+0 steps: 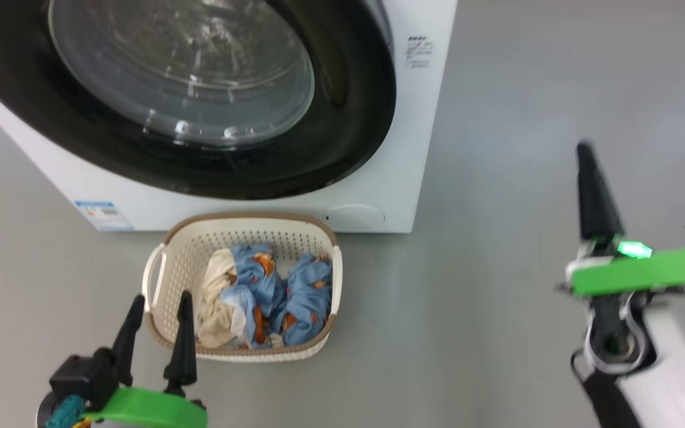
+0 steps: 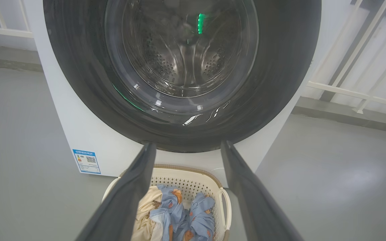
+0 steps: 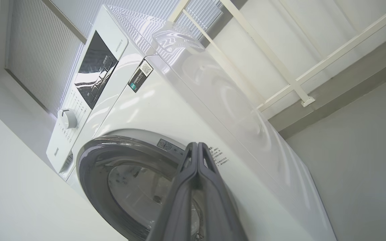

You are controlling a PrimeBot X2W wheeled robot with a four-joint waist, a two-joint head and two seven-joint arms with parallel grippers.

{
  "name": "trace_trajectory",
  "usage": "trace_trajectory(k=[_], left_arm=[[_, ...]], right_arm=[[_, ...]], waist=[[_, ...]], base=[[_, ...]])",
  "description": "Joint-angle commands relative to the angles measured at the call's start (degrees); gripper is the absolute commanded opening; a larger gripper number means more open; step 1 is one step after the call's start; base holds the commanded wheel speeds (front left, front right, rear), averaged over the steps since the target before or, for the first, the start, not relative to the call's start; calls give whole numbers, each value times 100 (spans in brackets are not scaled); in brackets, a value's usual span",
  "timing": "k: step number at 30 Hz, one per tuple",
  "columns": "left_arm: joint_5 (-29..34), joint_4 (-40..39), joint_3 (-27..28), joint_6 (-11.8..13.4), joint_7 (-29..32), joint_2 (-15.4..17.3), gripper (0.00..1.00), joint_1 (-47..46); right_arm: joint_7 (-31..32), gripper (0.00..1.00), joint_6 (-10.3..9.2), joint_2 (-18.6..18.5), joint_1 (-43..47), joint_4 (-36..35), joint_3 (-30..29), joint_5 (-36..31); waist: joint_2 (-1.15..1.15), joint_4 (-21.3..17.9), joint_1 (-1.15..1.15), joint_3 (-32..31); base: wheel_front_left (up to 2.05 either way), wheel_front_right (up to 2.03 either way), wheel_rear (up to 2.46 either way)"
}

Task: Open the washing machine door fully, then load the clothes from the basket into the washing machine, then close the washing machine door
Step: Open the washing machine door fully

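Observation:
The white washing machine (image 1: pixel 402 148) stands ahead with its round black-rimmed door (image 1: pixel 211 89) flat against its front. The basket (image 1: pixel 241 232) sits on the floor just before it, holding blue printed clothes (image 1: pixel 295 297) and a cream piece. My left gripper (image 1: pixel 161 306) hovers open at the basket's near left corner, nothing between its fingers; in the left wrist view the left gripper (image 2: pixel 188 147) frames the door (image 2: pixel 183 67) and the basket (image 2: pixel 193 177). My right gripper (image 1: pixel 583 148) is shut and empty, off to the machine's right; the right gripper (image 3: pixel 197 145) points at the door's (image 3: pixel 119 174) right edge.
Grey floor (image 1: pixel 497 178) spreads to the right of the machine and around the basket. A white railing (image 3: pixel 280 67) and a wall stand behind the machine. A blue label sticker (image 1: pixel 103 215) is on the machine's lower left front.

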Motion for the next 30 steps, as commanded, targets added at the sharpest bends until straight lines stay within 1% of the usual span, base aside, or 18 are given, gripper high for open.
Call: trace_trajectory(k=[1,6,9,12,15,20,23,30], left_arm=[[-35,-195,138,-14,-38,51,100,-286],[-102,-237,77,-14,-38,51,100,-492],[-147,-247,22,-14,-38,51,100,-604],[-196,-251,-52,-14,-38,51,100,-698],[-253,-255,-129,-14,-38,50,100,-779],[-339,-258,-225,-14,-38,50,100,-884],[-389,-266,-274,-14,-38,50,100,-943],[-508,-246,-388,-14,-38,50,100,-1046]], right_arm=[[-43,0,7,-115,-374,-131,192,363],[-43,0,7,-496,-982,-59,452,1376],[59,0,7,-752,-1323,62,672,2113],[519,0,7,-932,-1641,119,708,2992],[1046,0,7,-1097,-1919,116,613,3625],[1964,0,7,-1261,-2291,231,520,4130],[2502,0,7,-1335,-2537,401,485,4263],[3559,0,7,-1353,-3153,1000,271,4651]], waist=[[0,143,0,245],[0,299,0,535],[0,400,0,684],[0,504,0,818],[0,611,0,950],[0,766,0,1110],[0,850,0,1213],[0,1011,0,1435]], base=[[0,0,0],[0,0,0],[0,0,0],[0,0,0],[0,0,0],[0,0,0],[0,0,0],[0,0,0]])
